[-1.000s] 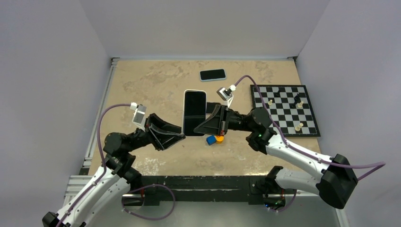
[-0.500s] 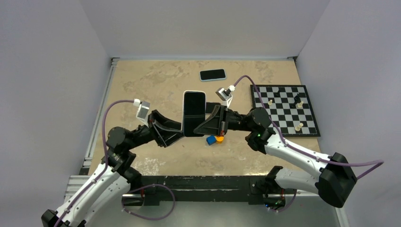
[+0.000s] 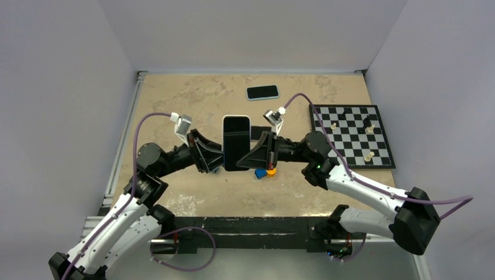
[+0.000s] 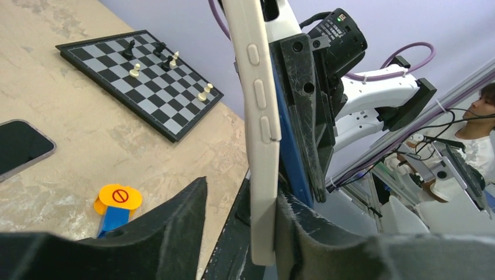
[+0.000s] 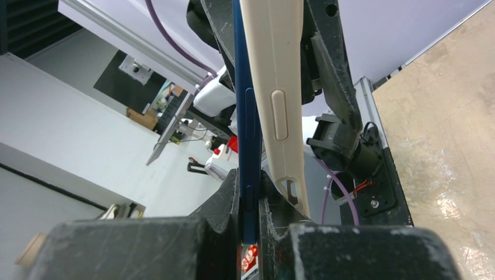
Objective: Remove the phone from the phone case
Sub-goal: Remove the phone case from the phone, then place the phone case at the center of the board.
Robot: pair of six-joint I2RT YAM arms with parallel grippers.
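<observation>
A dark-screened phone (image 3: 236, 143) in a white case is held up above the table between both grippers. In the right wrist view, my right gripper (image 5: 250, 181) is shut on the blue phone's edge (image 5: 248, 116), and the cream case (image 5: 279, 99) stands peeled away from the phone at that corner. In the left wrist view, my left gripper (image 4: 242, 192) is open astride the case's side edge (image 4: 260, 116). The case rests against one finger (image 4: 327, 245), with a gap to the other finger (image 4: 169, 233). The blue phone (image 4: 290, 151) shows behind the case.
A second black phone (image 3: 262, 92) lies flat at the back of the table. A chessboard (image 3: 350, 135) with a few pieces is at the right. A blue and orange toy (image 3: 264, 172) lies under the held phone, also seen in the left wrist view (image 4: 117, 201).
My left gripper has moved slightly toward the back of the table and now straddles the case's left edge. The right gripper and phone have shifted slightly left.
</observation>
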